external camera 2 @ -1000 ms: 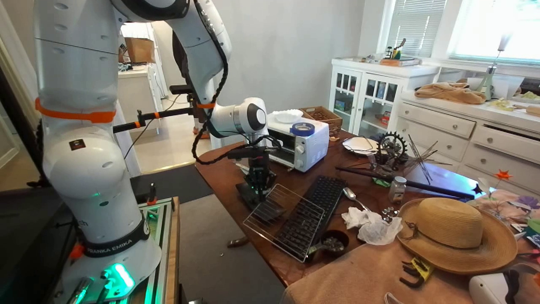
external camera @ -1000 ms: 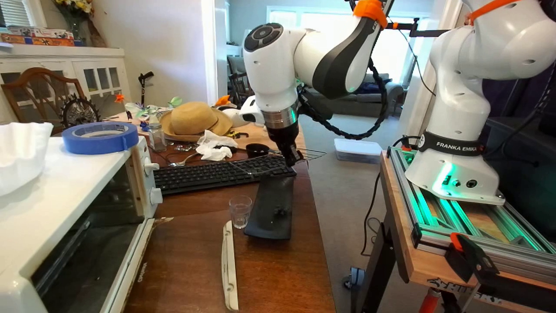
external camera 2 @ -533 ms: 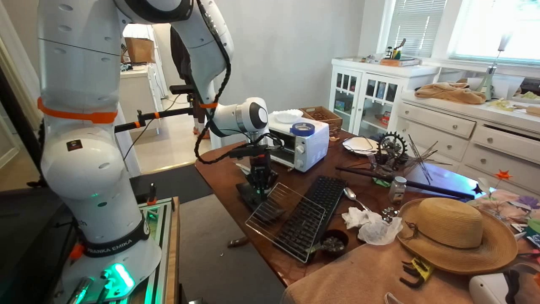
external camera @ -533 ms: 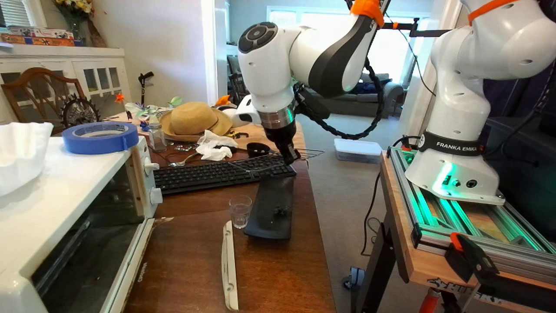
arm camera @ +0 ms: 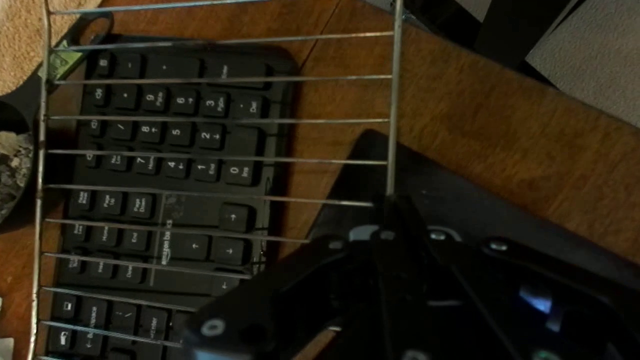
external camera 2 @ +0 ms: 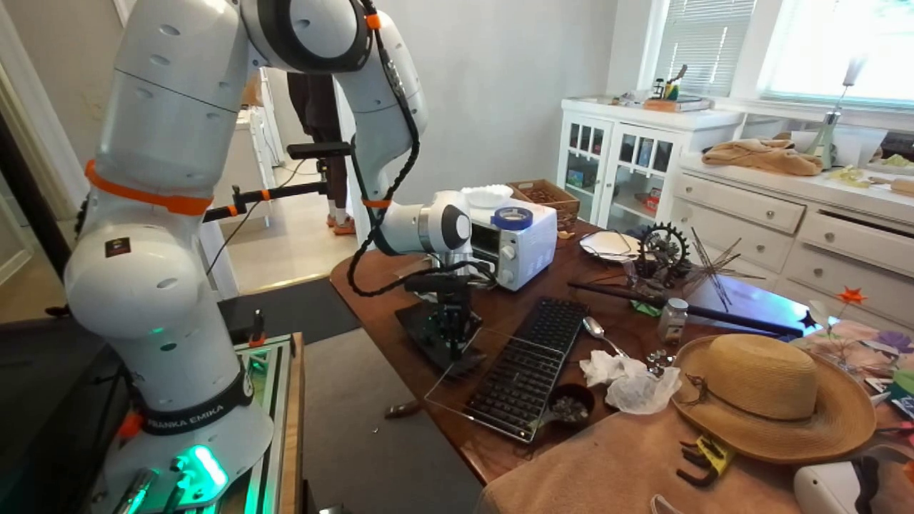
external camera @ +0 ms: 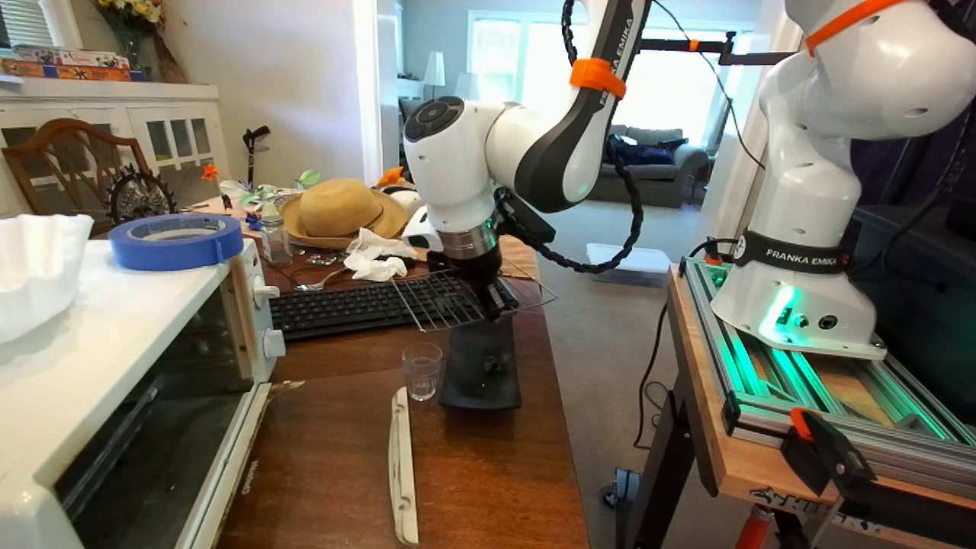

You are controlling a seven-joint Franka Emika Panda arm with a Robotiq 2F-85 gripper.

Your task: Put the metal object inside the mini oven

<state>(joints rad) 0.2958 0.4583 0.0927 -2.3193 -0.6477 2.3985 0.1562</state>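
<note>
my gripper (arm camera: 392, 202) clamps the wire rack (arm camera: 217, 119) by its edge over the keyboard (arm camera: 187, 210); only my wrist view makes the number keys (arm camera: 176, 134) legible. in an exterior view alone i see the clear glass (external camera: 422, 370) beside the dark tray (external camera: 480, 385) on the table (external camera: 496, 480). both exterior views show the rack outside the mini oven (external camera 2: 535, 246).

Hand (arm camera: 392, 202) and wire rack (arm camera: 394, 100) lowered; dark tray (external camera: 476, 389) slightly turned
</note>
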